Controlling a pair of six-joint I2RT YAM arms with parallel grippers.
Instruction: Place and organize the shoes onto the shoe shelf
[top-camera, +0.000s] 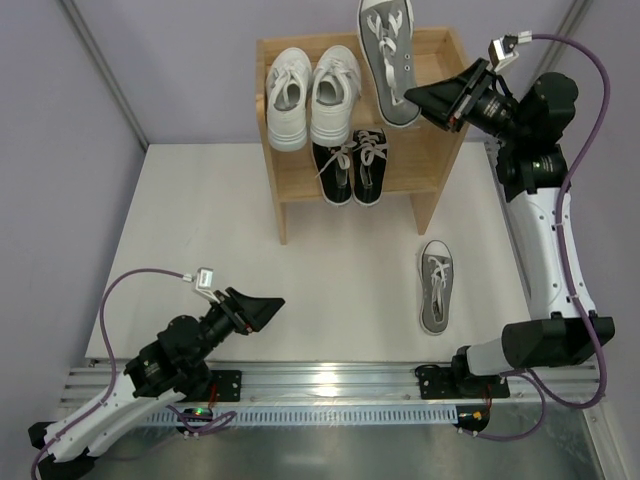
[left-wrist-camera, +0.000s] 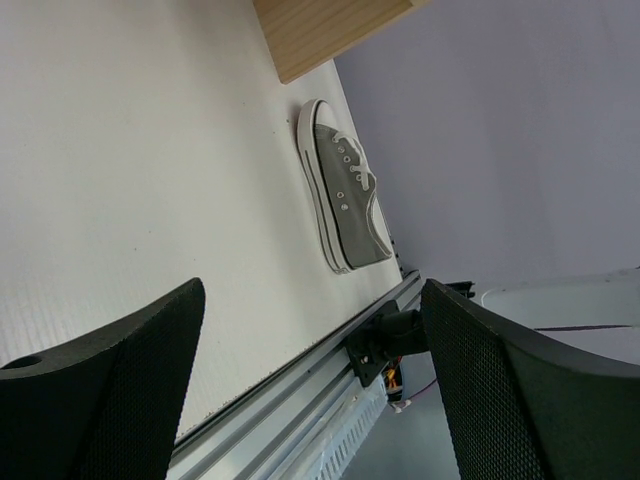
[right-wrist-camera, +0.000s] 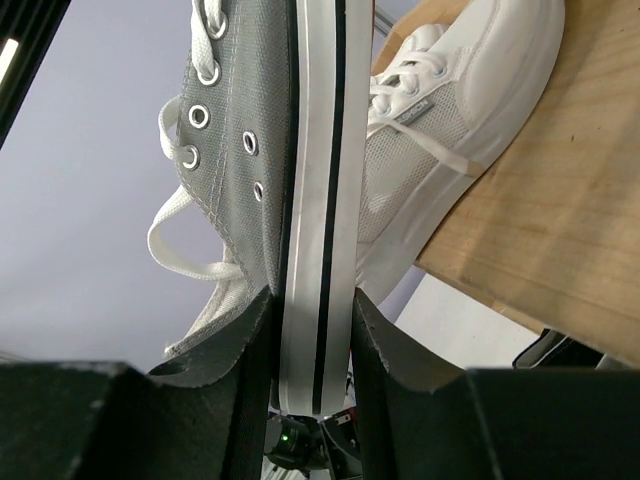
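Shoe shelf (top-camera: 290, 190) — pale natural wood, faint grain. White sneakers (top-camera: 308, 95) on its top tier: all white. Black sneakers (top-camera: 352, 168) on its lower tier: white laces. Raised grey sneaker (right-wrist-camera: 235, 150) above the shelf — white laces, white sole with black stripes. Second grey sneaker (top-camera: 436, 287) in front of the shelf: white laces, white sole. Table (top-camera: 200, 250): white. Left fingers (left-wrist-camera: 500, 380): black, finely dotted.

- Robotics lab test cell: left arm (top-camera: 150, 370) and right arm (top-camera: 545, 250) bolted to an aluminium rail (top-camera: 330, 378).
- White tabletop (top-camera: 200, 240), plain lilac screen walls (top-camera: 180, 60), loose purple cable (top-camera: 150, 271).
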